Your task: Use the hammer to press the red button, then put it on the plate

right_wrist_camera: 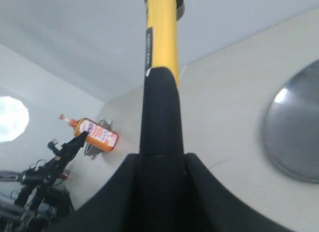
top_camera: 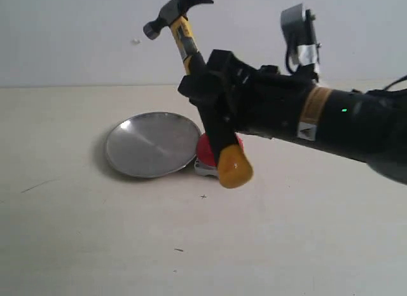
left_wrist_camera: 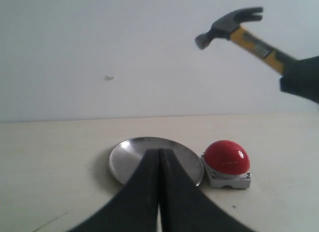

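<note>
The hammer [top_camera: 183, 38] has a dark metal claw head, a yellow neck with a dark label strip, a black rubber-clad grip and a rounded yellow end. It is held in the air, clear of the desk [top_camera: 95, 245]. It tilts so that its head is high and leans to the left in the exterior view, while its yellow end hangs low in front of the red button [left_wrist_camera: 227, 157]. The right fingers [right_wrist_camera: 124, 192] pinch the black grip from both sides, about midway along the handle. The left fingers [left_wrist_camera: 142, 187] are pressed together with nothing between them, pointing toward the plate [left_wrist_camera: 124, 159]. The plate is a shallow silver dish lying flat on the desk. The glossy red dome on its light-grey square base sits just beside the plate's rim; whether they touch cannot be told. In the exterior view the handle and the right arm [top_camera: 331, 121] hide most of the button. In the right wrist view the hammer head is cut off and only part of the plate shows. The small print on the hammer's label strip is too fine to read. The arm carries a sticker with a warning triangle [top_camera: 307, 130], also illegible. An orange bottle [right_wrist_camera: 94, 134] with a pale label stands far off, its writing blurred.
</note>
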You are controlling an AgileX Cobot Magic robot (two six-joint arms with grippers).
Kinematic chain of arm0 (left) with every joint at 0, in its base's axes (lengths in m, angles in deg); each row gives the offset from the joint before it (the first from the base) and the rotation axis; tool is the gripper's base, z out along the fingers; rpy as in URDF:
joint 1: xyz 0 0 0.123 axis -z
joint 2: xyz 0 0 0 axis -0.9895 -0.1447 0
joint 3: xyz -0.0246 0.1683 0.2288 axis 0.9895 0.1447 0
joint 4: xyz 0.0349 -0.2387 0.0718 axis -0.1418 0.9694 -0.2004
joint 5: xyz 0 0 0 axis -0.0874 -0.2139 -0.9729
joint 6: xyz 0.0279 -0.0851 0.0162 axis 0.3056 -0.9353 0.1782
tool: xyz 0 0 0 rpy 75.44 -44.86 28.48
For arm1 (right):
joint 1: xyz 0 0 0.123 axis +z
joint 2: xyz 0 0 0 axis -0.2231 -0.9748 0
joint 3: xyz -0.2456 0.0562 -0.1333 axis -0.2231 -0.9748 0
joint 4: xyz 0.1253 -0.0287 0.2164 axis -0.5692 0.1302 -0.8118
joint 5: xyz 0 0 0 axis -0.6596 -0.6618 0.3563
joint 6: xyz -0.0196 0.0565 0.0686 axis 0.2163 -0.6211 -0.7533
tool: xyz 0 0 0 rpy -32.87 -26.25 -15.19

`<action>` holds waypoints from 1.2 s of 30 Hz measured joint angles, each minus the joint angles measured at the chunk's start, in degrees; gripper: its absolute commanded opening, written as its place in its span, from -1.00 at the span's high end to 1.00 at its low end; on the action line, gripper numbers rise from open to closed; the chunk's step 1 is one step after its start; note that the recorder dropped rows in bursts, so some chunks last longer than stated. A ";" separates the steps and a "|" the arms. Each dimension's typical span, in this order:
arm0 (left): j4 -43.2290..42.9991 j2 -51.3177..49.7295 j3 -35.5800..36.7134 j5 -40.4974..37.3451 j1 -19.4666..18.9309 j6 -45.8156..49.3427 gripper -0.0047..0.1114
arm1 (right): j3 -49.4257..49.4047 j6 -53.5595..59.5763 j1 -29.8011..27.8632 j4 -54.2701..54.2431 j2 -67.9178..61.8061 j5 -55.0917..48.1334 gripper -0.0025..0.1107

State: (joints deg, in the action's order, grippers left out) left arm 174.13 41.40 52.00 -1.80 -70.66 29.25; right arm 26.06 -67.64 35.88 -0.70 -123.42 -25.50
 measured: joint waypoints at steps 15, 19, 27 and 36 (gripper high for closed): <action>0.00 0.00 0.00 0.00 0.00 0.00 0.92 | 31.02 -18.75 3.66 -6.22 -35.62 0.33 0.96; 0.00 0.00 0.00 0.00 0.00 0.09 0.92 | 33.91 -23.16 3.66 -8.05 -41.29 -0.36 0.96; 0.00 0.00 0.00 0.00 0.00 0.09 0.92 | 34.04 -27.00 3.66 -9.57 -43.22 -2.80 0.96; 0.00 0.00 0.00 0.00 0.00 0.09 0.92 | 34.30 -31.67 3.66 -7.13 -43.25 -4.81 0.94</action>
State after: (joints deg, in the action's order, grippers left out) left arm 174.13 41.40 52.00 -1.80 -70.66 29.34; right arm 60.36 -99.31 39.54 -7.82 -166.67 -30.30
